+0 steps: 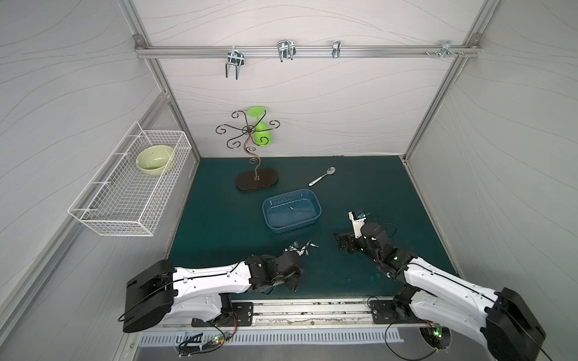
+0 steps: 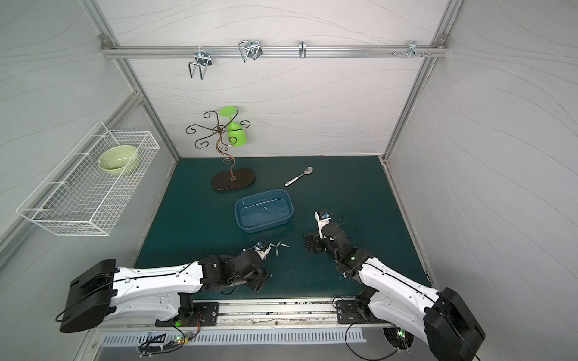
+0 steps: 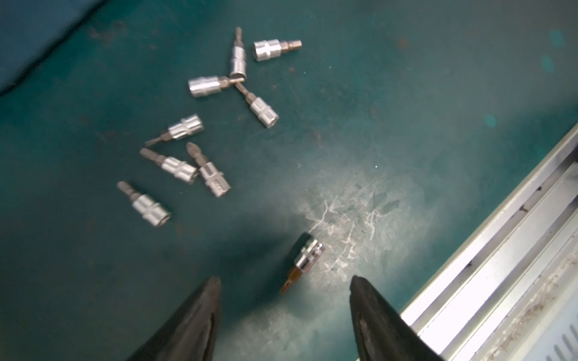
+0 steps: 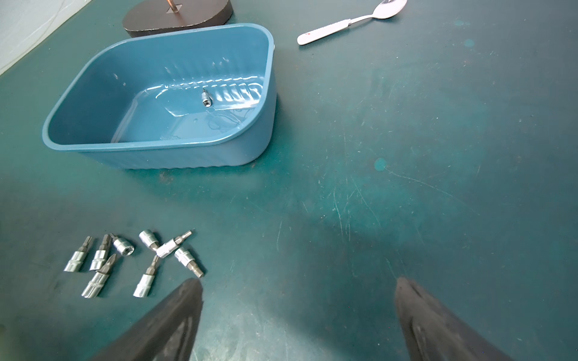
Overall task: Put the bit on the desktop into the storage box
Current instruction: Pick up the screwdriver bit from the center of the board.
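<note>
- In both top views, the dark teal desktop (image 1: 391,193) fills the middle of the frame. The blue storage box (image 1: 317,203) sits at centre, with one boxed bit (image 1: 291,208) on its floor. Lower centre, the loose bits (image 1: 311,244) lie just beside the end of the left arm (image 1: 219,275), which hides its tool's tips here. The right gripper (image 1: 342,242) is right of the bits, apart from the box.
- Room to move, in both top views: bare desktop lies between bits and box. A spoon (image 2: 297,178) and a dark stand base (image 2: 233,183) lie above the box, off the likely path.
- Left wrist view: at bottom centre the left gripper (image 3: 284,279) is released. Its tips are spread around a lone bit (image 3: 305,256) and touch neither side of it. The other bits cluster at upper left. A metal rail (image 3: 500,250) at lower right marks the desktop's edge, near one fingertip.
- The step looks like a pickup. It would go best by squeezing across the bit's chrome collar, not its thin shank, then lifting straight up, clear of the rail.
- Right wrist view: at the bottom the right gripper (image 4: 298,280) is released, spread wide around nothing. The box is at upper left and the loose bits at lower left, one just beside a fingertip. The right half is desktop with a spoon at its top.
</note>
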Motion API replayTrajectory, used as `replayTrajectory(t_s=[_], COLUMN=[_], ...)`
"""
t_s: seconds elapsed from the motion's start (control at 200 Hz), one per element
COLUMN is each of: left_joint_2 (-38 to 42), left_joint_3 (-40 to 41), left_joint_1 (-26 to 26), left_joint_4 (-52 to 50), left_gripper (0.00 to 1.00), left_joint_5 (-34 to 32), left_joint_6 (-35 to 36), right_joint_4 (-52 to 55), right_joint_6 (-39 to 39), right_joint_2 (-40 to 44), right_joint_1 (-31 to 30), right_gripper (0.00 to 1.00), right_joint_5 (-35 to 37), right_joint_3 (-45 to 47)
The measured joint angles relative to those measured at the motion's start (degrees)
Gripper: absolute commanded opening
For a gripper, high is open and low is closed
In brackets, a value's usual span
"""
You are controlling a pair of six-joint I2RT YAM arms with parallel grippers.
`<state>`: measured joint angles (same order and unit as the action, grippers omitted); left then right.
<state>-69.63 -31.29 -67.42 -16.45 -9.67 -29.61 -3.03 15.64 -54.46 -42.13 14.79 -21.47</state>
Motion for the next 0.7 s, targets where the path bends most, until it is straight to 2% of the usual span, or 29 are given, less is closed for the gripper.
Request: replayTrajectory(t_s=[0.275, 0.7], left_joint_2=[-5.7, -9.6], left_joint_3=[-1.9, -2.2], left_joint_1=[-0.3, -0.6], left_joint_4=[0.5, 1.5], left_gripper=[0.5, 0.38], left_joint_5=[-0.1, 1.6], left_joint_6=[0.9, 1.1], right_joint_4=[0.0, 0.0], right_joint_6=[0.0, 0.0], right_joint_2=[0.0, 0.0], right_joint_1=[0.0, 0.1], right_gripper=[0.99, 0.99], right_joint_5=[0.3, 0.7], right_joint_3=[0.0, 0.0])
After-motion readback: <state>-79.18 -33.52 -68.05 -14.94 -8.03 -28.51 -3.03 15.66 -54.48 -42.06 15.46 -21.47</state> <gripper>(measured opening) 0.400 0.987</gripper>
